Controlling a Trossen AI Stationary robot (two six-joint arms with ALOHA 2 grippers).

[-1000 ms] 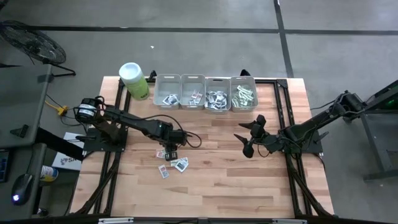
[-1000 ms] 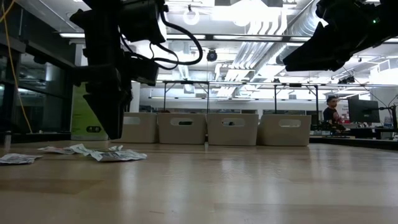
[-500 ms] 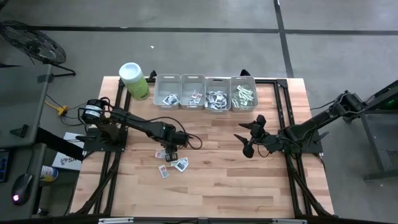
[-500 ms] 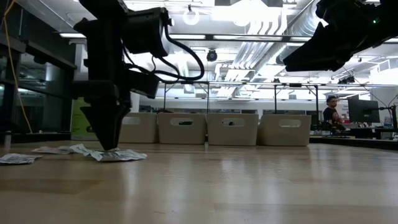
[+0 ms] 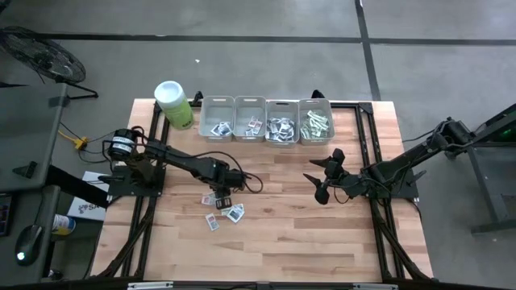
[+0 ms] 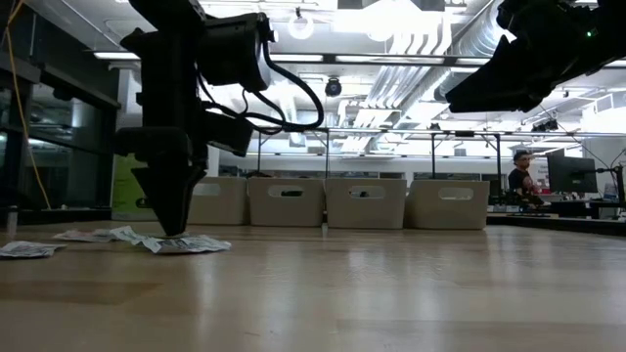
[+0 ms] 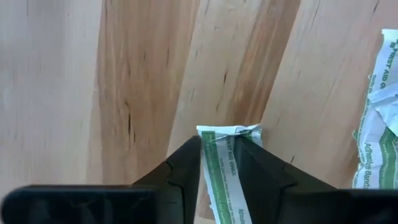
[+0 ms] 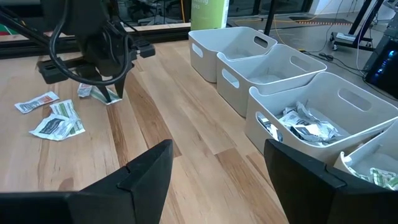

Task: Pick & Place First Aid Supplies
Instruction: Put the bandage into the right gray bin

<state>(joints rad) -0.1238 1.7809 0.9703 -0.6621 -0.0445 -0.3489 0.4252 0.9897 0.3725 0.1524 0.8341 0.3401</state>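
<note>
Green-and-white strip packet [image 7: 224, 171] apparently pinched between left hand [image 7: 219, 163] fingers on wooden table [image 5: 322, 234], right hand [image 5: 321, 177] spread, idle.

Table, bins, canister, and the room beyond

A wooden table [image 5: 322, 234] carries four grey bins [image 5: 266, 119] set side by side in a row along its far edge, with a lime-green canister [image 5: 172, 103] with a white lid just beside the row's end. On the floor stands a fan [image 5: 40, 55]. A person [image 6: 521, 176] sits among desks far behind.
</note>
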